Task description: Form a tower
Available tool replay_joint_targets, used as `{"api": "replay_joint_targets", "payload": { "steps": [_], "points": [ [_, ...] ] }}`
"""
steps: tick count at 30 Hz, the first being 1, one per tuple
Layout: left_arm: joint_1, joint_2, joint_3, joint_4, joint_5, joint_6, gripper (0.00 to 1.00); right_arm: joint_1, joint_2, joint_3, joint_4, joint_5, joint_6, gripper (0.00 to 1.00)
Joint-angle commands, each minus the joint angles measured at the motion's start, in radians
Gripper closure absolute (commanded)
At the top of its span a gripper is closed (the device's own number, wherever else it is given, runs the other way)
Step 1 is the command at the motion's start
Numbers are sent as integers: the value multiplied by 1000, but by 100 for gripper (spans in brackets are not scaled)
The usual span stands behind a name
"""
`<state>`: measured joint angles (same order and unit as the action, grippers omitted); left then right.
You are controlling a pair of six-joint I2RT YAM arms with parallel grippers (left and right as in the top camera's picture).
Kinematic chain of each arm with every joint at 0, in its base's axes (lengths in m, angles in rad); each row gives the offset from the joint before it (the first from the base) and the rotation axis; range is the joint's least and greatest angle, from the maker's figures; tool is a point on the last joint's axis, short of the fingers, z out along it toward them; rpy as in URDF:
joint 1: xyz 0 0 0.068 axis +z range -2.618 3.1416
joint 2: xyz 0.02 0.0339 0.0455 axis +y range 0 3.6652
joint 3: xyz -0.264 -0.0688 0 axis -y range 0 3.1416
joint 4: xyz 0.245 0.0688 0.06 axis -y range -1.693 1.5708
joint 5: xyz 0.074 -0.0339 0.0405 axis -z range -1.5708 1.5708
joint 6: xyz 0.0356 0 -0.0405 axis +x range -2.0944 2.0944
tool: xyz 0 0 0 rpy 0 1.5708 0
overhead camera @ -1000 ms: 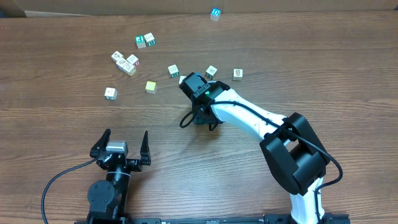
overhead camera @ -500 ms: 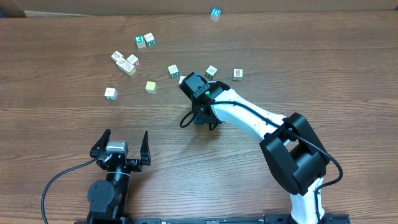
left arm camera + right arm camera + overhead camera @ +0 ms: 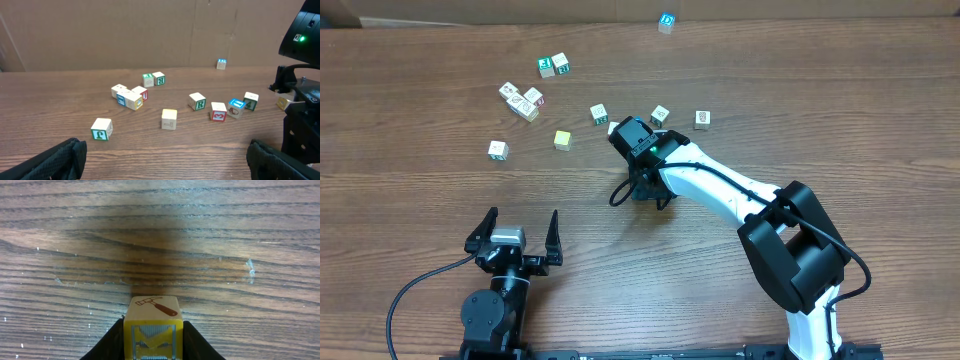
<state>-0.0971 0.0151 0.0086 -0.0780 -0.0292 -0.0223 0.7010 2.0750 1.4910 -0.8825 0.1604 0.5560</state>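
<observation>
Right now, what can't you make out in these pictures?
Overhead: the right gripper's grip on the cube, hidden under the arm's wrist.
Right wrist: the cube's lower part, cut off by the bottom edge.
Left wrist: the far blue cube's marking, too small.

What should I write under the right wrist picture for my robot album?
A yellow-edged hammer cube sits pinched between the right arm's black fingers, over the wooden table.
</observation>
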Motion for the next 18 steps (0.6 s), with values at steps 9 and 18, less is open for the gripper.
{"api": "replay_joint_targets", "payload": {
  "steps": [9, 18],
  "points": [
    [7, -11, -3, 2, 11, 16, 0, 6, 13, -6, 12, -3, -11, 40],
    [7, -11, -3, 2, 12, 16, 1, -20, 12, 147, -27, 61, -66, 33]
  ]
}}
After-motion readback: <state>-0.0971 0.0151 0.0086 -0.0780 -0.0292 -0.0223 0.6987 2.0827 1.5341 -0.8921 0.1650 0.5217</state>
